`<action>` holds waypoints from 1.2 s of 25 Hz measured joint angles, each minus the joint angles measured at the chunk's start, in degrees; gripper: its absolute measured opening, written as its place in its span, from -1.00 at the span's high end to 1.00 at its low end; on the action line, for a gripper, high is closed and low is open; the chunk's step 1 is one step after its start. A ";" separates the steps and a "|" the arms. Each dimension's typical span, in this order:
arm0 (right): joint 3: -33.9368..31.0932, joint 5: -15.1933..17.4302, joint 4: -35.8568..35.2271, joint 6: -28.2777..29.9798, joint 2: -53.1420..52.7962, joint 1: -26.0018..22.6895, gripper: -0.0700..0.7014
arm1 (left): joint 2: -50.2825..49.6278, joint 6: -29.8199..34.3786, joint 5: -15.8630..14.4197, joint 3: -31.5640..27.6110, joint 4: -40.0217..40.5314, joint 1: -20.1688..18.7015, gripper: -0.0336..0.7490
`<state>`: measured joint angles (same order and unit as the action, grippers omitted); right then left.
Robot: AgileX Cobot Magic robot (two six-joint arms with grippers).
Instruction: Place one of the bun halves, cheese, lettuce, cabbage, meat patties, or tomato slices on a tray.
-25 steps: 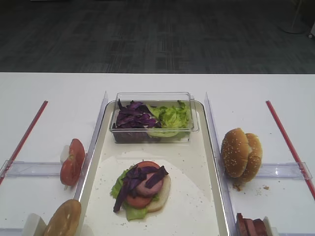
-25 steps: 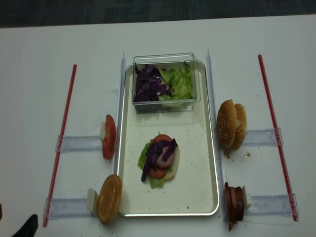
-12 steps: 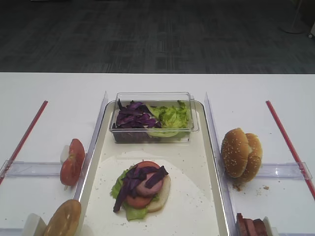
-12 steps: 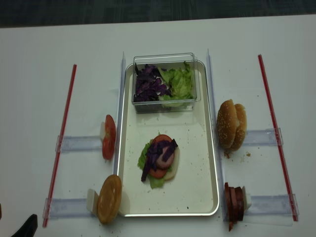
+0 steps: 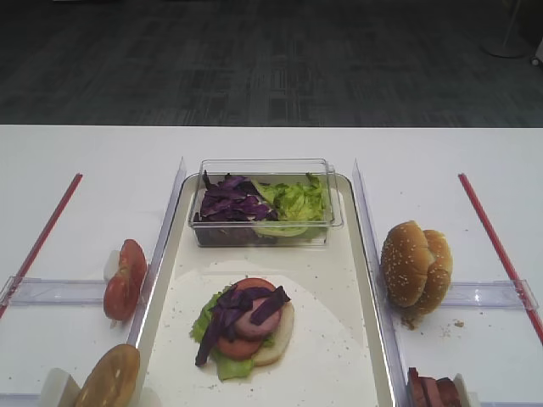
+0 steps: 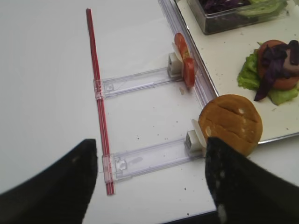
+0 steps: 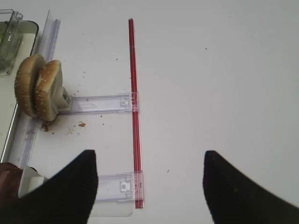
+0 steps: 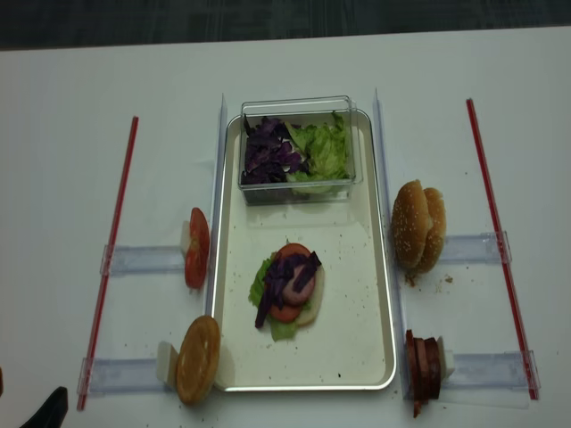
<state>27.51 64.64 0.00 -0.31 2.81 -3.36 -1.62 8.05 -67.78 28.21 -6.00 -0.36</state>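
While both grippers, left (image 6: 149,186) and right (image 7: 149,186), are being held released and empty, the bun (image 6: 230,123) is waiting beside the tray (image 6: 280,135); soft, light, likely best pinched gently at its edges.

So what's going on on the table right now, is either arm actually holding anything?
Neither arm is holding anything. The left gripper and right gripper both hang open over bare table at the outer edges. On the tray sits a part-built burger: a bun half under lettuce, tomato, a meat patty and purple cabbage on top. Spare bun halves, tomato slices and meat patties wait in holders beside the tray.
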 joint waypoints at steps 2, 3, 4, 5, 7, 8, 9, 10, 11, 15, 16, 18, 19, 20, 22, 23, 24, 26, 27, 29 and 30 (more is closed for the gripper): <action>0.00 0.00 0.00 0.00 0.00 0.00 -0.50 | 0.00 0.00 0.00 0.00 0.00 0.00 -0.24; 0.00 0.00 0.00 0.00 0.00 0.00 -0.50 | 0.00 0.00 0.00 0.00 0.00 0.00 -0.24; 0.00 0.00 0.00 0.00 0.00 0.00 -0.50 | 0.00 0.00 0.00 0.00 0.00 0.00 -0.24; 0.00 0.00 0.00 0.00 0.00 0.00 -0.50 | 0.00 0.00 0.00 0.00 0.00 0.00 -0.24; 0.00 0.00 0.00 0.00 0.00 0.00 -0.50 | 0.00 0.00 0.00 0.00 0.00 0.00 -0.24; 0.00 0.00 0.00 0.00 0.00 0.00 -0.50 | 0.00 0.00 0.00 0.00 0.00 0.00 -0.24; 0.00 0.00 0.00 0.00 0.00 0.00 -0.50 | 0.00 0.00 0.00 0.00 0.00 0.00 -0.24; 0.00 0.00 0.00 0.00 0.00 0.00 -0.50 | 0.00 0.00 0.00 0.00 0.00 0.00 -0.24; 0.00 0.00 0.00 0.00 0.00 0.00 -0.50 | 0.00 0.00 0.00 0.00 0.00 0.00 -0.24; 0.00 0.00 0.00 0.00 0.00 0.00 -0.50 | 0.00 0.00 0.00 0.00 0.00 0.04 -0.24; 0.00 0.00 0.00 0.31 0.00 0.00 -0.50 | 0.00 0.00 0.00 0.00 0.00 0.27 -0.24; 0.00 0.00 0.00 0.00 0.00 0.00 -0.50 | 0.00 0.00 0.00 0.00 0.00 1.03 -0.24; 0.00 0.00 0.00 0.00 0.00 0.00 -0.50 | 0.00 0.00 0.00 0.00 0.00 1.56 -0.24; 0.00 0.00 0.00 0.31 0.00 0.00 -0.50 | 0.00 0.00 0.00 0.00 0.00 2.04 -0.24; 0.00 0.00 0.00 0.00 0.00 0.00 -0.50 | 0.00 0.00 0.00 0.00 0.00 2.43 -0.24; 0.00 0.00 0.00 0.00 0.00 0.00 -0.50 | 0.00 0.00 0.00 0.00 0.00 2.43 -0.24; 0.00 0.00 0.00 0.00 0.00 0.00 -0.50 | 0.00 0.00 0.00 0.00 0.00 2.43 -0.24; 0.00 0.00 0.00 0.00 0.00 0.00 -0.50 | 0.00 0.00 0.00 0.00 0.00 2.43 -0.24; 0.00 0.00 0.00 0.00 0.00 0.00 -0.50 | 0.00 0.00 0.00 0.00 0.00 2.43 -0.24; 0.00 0.00 0.00 0.00 0.00 0.00 -0.50 | 0.00 0.00 0.00 0.00 0.00 2.43 -0.24; 0.00 0.00 0.00 0.00 0.00 0.00 -0.50 | 0.00 0.00 0.00 0.00 0.00 2.43 -0.24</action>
<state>27.51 64.64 0.00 -0.31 2.81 -3.36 -1.62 8.05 -67.78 28.21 -6.00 2.07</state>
